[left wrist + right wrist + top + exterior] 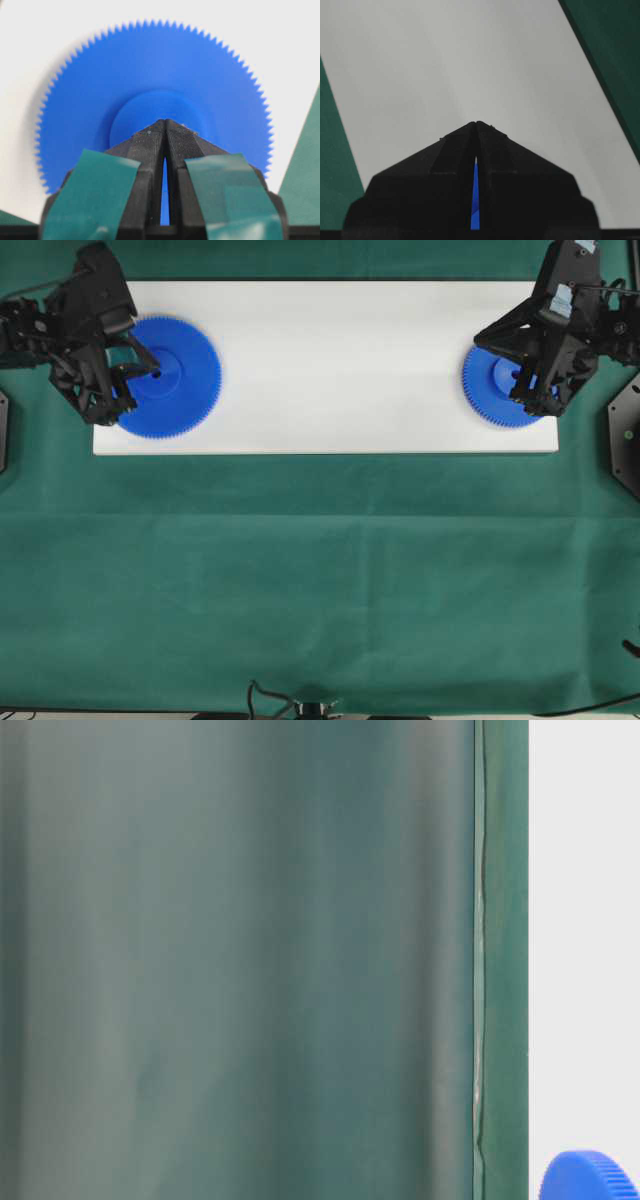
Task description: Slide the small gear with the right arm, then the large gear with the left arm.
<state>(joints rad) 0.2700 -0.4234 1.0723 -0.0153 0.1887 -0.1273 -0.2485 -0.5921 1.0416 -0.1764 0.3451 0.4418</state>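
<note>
The large gear (190, 380), a wide blue toothed disc, lies at the left end of the white board (330, 360). My left gripper (153, 370) is shut, its point resting on the gear's raised hub. In the left wrist view the teal-taped left gripper (165, 121) covers the middle of the hub of the large gear (150, 70). The small gear (488, 390) lies at the board's right end, partly under my right gripper (522, 380). That right gripper (476, 123) is shut, and a blue sliver of the small gear (475, 200) shows through its slit.
The board lies on a green cloth (320, 580) that covers the table. The long white stretch between the two gears is bare. A blue toothed rim (590, 1177) shows in the table-level view; which gear it is I cannot tell.
</note>
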